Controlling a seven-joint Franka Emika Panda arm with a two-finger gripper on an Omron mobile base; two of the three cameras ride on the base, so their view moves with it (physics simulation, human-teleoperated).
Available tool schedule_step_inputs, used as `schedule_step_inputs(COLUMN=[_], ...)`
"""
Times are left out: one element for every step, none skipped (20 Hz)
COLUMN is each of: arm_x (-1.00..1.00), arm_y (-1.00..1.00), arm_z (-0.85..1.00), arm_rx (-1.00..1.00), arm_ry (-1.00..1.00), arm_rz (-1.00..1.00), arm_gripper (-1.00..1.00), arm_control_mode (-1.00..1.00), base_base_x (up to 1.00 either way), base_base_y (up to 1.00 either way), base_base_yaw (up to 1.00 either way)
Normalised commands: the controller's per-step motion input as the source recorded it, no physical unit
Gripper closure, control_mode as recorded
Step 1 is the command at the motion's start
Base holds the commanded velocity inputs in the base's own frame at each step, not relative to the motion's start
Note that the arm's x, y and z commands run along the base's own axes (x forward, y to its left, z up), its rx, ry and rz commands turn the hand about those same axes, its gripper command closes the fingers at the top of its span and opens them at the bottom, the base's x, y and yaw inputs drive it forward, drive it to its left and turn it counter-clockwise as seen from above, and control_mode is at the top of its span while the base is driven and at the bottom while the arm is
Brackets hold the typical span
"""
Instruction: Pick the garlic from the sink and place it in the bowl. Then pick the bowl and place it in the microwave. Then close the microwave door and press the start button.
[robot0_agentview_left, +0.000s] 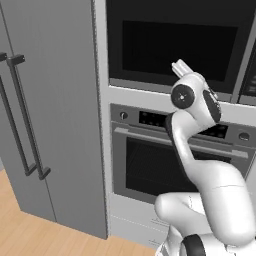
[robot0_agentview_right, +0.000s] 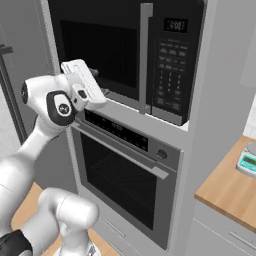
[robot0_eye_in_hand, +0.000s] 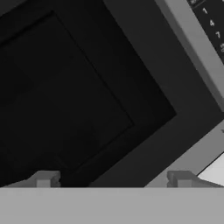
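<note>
Microwave door (robot0_agentview_right: 100, 47) is shut, dark window hiding what's inside. Gripper (robot0_eye_in_hand: 113, 179) right up at it, fingers (robot0_eye_in_hand: 43, 179) spread wide, nothing held. Keypad (robot0_eye_in_hand: 214, 26) at 1 o'clock, oven (robot0_agentview_right: 125, 175) below.

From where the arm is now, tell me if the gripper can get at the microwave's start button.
Probably yes. The gripper sits open against the closed microwave door, and the keypad lies off to the right with the door handle between.

Glossy black glass fronts the microwave door (robot0_agentview_right: 105, 50); beneath it, the oven (robot0_agentview_right: 125, 170) wears brushed grey metal.
</note>
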Motion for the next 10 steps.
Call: schedule_step_inputs(arm_x=[-0.91,-0.82,-0.83,-0.84,-0.83,-0.84,-0.78,-0.69,-0.69,-0.74], arm_y=[0.00,0.00,0.00,0.00,0.00,0.06,0.17,0.22,0.10,0.00], arm_z=[0.60,0.61,0.59,0.53,0.39,0.15,0.01,0.00,0.00,0.00], arm_rx=[-0.03,-0.03,-0.05,-0.08,-0.11,-0.15,-0.17,-0.15,-0.15,-0.13], arm_ry=[0.04,0.13,0.15,0.17,0.18,0.17,0.19,0.17,0.14,0.07], arm_rz=[0.03,0.02,0.03,0.04,0.05,0.06,0.06,0.05,0.05,0.05], arm_gripper=[-1.00,-1.00,-1.00,-1.00,-1.00,-1.00,1.00,1.00,1.00,1.00], arm_control_mode=[-1.00,-1.00,-1.00,-1.00,-1.00,-1.00,-1.00,-1.00,-1.00,-1.00], base_base_x=[0.00,0.00,0.00,0.00,0.00,0.00,0.00,0.00,0.00,0.00], base_base_y=[0.00,0.00,0.00,0.00,0.00,0.00,0.00,0.00,0.00,0.00], base_base_yaw=[0.00,0.00,0.00,0.00,0.00,0.00,0.00,0.00,0.00,0.00])
